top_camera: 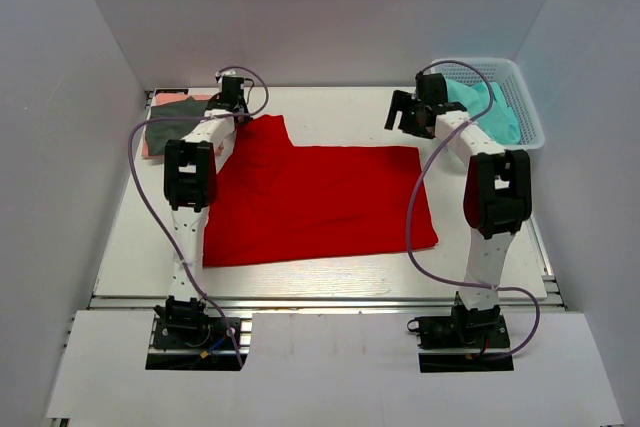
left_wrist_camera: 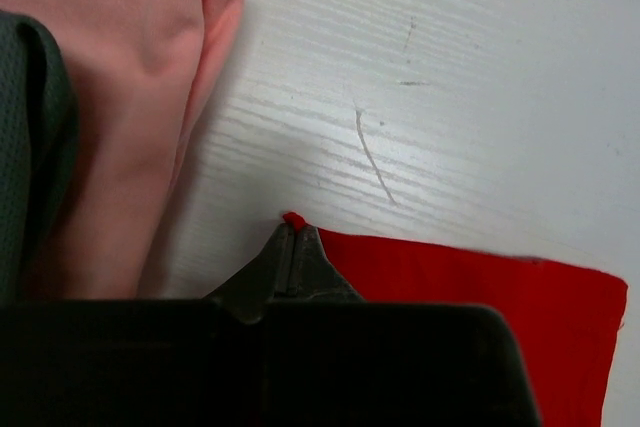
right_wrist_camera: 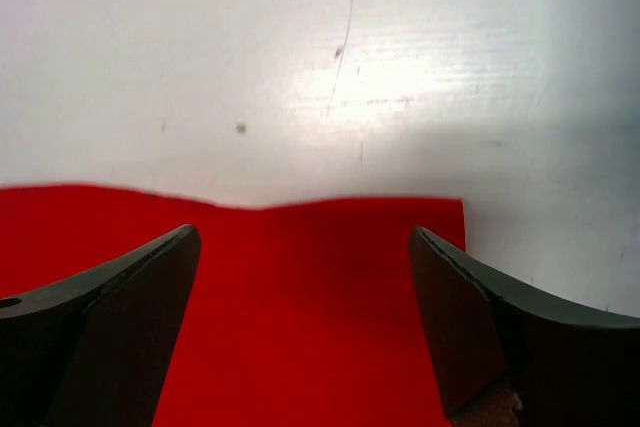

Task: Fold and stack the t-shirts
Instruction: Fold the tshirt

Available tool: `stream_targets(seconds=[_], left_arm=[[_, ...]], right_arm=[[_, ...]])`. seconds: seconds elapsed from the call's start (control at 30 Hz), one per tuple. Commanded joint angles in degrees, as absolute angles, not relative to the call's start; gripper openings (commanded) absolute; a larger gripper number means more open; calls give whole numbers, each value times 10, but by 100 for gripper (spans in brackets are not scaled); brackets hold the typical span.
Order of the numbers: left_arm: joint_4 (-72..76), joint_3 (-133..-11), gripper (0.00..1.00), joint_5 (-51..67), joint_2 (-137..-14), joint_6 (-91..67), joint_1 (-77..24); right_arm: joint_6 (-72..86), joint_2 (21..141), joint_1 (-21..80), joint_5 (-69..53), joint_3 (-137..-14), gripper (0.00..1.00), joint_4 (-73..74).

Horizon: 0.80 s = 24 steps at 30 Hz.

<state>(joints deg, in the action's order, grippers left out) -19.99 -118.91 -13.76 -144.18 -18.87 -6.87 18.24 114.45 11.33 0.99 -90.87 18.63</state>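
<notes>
A bright red t-shirt (top_camera: 320,202) lies folded in half lengthwise on the white table. My left gripper (top_camera: 238,112) is at its far left sleeve, shut on a small pinch of red fabric (left_wrist_camera: 293,219); the red sleeve (left_wrist_camera: 480,297) lies to its right. A dark grey shirt (top_camera: 175,105) lies folded on a salmon pink shirt (top_camera: 150,139) at the far left corner; both show in the left wrist view, the pink one (left_wrist_camera: 130,127) and the grey one (left_wrist_camera: 30,147). My right gripper (top_camera: 403,112) is open above the red shirt's far right corner (right_wrist_camera: 440,222).
A white lattice basket (top_camera: 525,97) at the far right holds teal cloth (top_camera: 490,112). White walls enclose the table on three sides. A purple cable loops from each arm. The table's near edge runs along a metal rail (top_camera: 320,297).
</notes>
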Motion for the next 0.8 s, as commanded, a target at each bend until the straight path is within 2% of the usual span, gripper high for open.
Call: stream_targets(seconds=[0.0, 0.17, 0.57, 0.77], left_arm=[[-256, -1137, 0, -111, -1419, -164, -72], [-231, -1105, 0, -111, -1388, -159, -72], [-231, -1100, 0, -105, -1383, -153, -72], [-219, -1087, 0, -99, -1359, -148, -72]], right_arm=[[238, 1192, 109, 50, -970, 90, 200], [280, 1253, 113, 128, -1050, 90, 264], [272, 1283, 112, 168, -1009, 89, 291], [265, 1301, 112, 151, -1021, 69, 291]])
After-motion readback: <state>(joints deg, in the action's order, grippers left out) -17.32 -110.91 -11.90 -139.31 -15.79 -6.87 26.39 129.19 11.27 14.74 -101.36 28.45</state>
